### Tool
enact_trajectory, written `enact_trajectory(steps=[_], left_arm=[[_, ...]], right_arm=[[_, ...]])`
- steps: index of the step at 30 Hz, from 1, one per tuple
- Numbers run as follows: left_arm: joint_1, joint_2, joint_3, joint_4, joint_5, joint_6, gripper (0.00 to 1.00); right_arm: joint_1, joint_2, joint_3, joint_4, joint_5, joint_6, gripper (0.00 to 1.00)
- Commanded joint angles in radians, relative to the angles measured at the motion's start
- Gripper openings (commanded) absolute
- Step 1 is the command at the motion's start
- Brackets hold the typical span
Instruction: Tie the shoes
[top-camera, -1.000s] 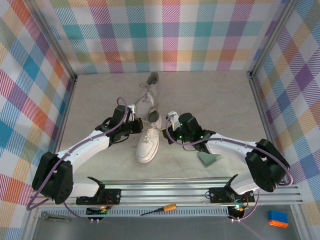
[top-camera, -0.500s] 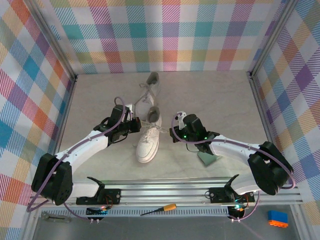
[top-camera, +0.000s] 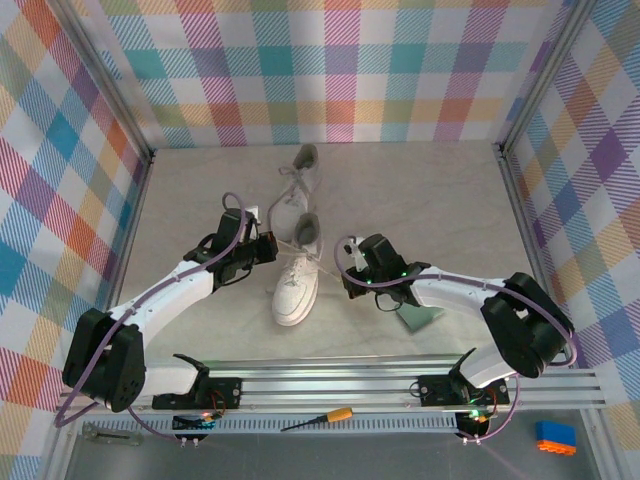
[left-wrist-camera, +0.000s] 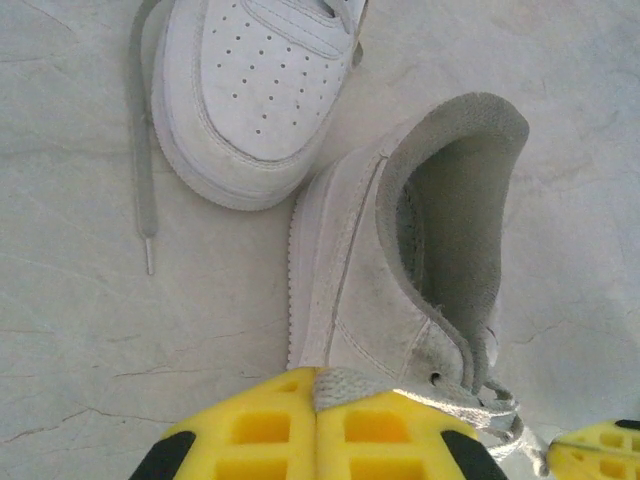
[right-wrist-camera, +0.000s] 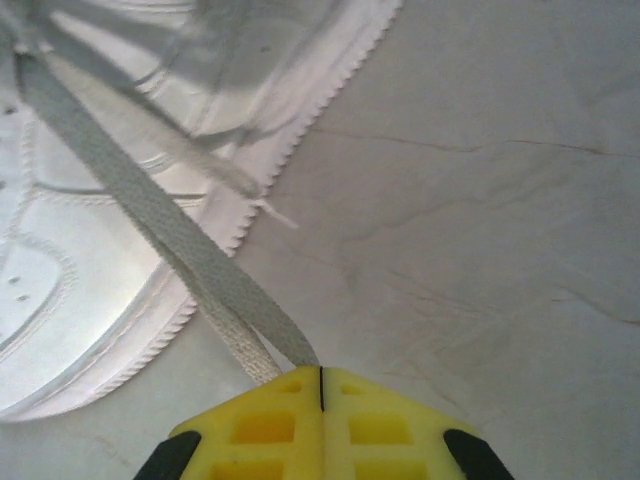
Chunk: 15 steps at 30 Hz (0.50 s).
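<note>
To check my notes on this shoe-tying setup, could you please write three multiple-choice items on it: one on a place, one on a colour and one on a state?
1. Where does the green pad lie?
A. Right of the near shoe, beside the right arm
B. Against the far wall
C. On the toe of the near shoe

2. What colour are the finger pads of the right gripper?
A. Blue
B. Red
C. Yellow

3. What state is the right gripper in?
A. Open above the table
B. Shut on a lace
C. Shut on the green pad

Answers:
1. A, since the top view shows the pad right of that shoe, next to the forearm.
2. C, since the right wrist view shows yellow pads.
3. B, since in that view the pads meet, with the lace pinched between them.
</note>
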Motion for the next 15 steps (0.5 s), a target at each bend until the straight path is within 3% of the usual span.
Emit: enact_trajectory(steps=[1, 3, 7, 15], left_arm=[[0.016, -0.018, 0.002, 0.041, 0.050, 0.000, 0.00], [0.016, -0.025, -0.008, 0.068, 0.057, -0.007, 0.00], [0.019, -0.016, 0.002, 0.077, 0.048, -0.031, 0.00], [0.043, 0.040, 0.043, 0.082, 0.018, -0.062, 0.00]], right_arm=[[-0.003, -0.030, -0.013, 0.085, -0.192, -0.068, 0.00], [0.009, -0.041, -0.003, 0.123, -0.262, -0.099, 0.00], [0.033, -0.049, 0.026, 0.133, -0.236, -0.143, 0.00], [0.031, -0.121, 0.022, 0.161, -0.091, -0.151, 0.45]])
